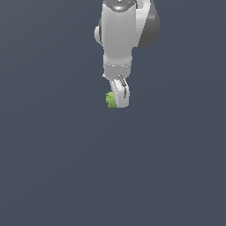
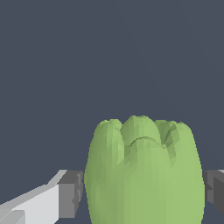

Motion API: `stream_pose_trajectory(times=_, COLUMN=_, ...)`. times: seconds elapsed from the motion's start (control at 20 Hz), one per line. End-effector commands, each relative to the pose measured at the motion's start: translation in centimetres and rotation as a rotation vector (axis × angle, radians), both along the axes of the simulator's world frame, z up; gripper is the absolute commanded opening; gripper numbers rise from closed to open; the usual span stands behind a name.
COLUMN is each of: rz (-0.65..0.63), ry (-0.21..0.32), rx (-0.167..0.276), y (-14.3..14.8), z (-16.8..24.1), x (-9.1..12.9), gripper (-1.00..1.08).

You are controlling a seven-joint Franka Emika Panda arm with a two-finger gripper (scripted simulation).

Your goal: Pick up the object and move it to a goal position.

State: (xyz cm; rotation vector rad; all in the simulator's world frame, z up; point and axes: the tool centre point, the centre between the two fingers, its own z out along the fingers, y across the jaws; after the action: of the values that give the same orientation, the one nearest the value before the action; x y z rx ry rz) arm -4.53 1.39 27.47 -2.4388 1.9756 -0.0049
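The object [image 1: 110, 99] is a small light-green lumpy blob, mostly hidden behind the white fingers in the exterior view. My gripper [image 1: 119, 100] hangs from the white arm near the middle of that view and is shut on it. In the wrist view the object [image 2: 144, 170] fills the space between the two grey pads [image 2: 72, 192], which press against its sides. My gripper [image 2: 142, 194] holds it with the bumpy end pointing away from the camera.
A plain dark grey-blue surface [image 1: 53, 167] fills both views. No other object, container or edge shows.
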Motion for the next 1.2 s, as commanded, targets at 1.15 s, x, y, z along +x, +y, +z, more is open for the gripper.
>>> stream_pose_trajectory(times=1.15, rz=0.003, ry=0.004, rx=0.000, y=-2.7, z=17.4, x=0.0, gripper=-1.00)
